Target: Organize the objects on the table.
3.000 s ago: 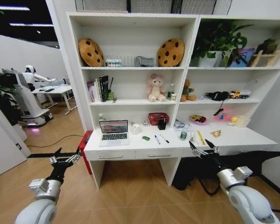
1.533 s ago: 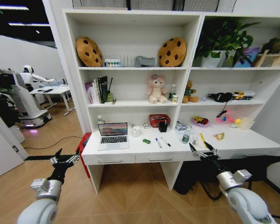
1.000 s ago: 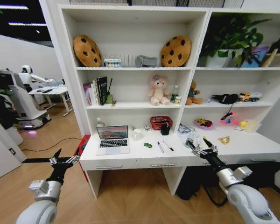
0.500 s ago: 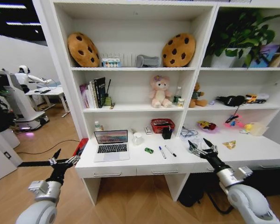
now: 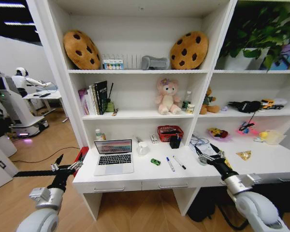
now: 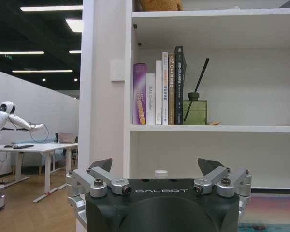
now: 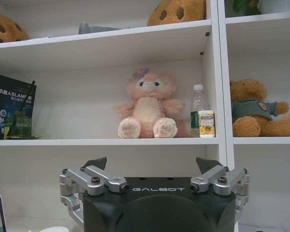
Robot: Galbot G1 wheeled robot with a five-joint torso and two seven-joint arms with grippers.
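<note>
Left gripper (image 5: 67,167): nearest item, raised off the table's left front corner over the wood floor; fingers spread wide, holding nothing. From its wrist camera the spread fingers (image 6: 101,166) face the shelf of books (image 6: 159,88).

Right gripper (image 5: 209,153): raised at the front edge of the table, right of centre; fingers spread wide, empty. Its wrist camera faces the pink plush bear (image 7: 148,105) on the shelf.

Table (image 5: 135,176): long, white, drawers with bar handles below the front edge.

Laptop (image 5: 114,156): on the left part of the tabletop, lid open, screen lit.

Toy car (image 5: 155,162): green, on the tabletop just right of the laptop, apart from it.

Marker pens: blue-capped pen (image 5: 170,164) and black-capped pen (image 5: 179,162), lying side by side near the car, right of it, not touching.

Red basket (image 5: 169,132): at the back of the tabletop, behind the pens.

Upper shelf: two cookie-shaped cushions (image 5: 80,49), one at each end.
</note>
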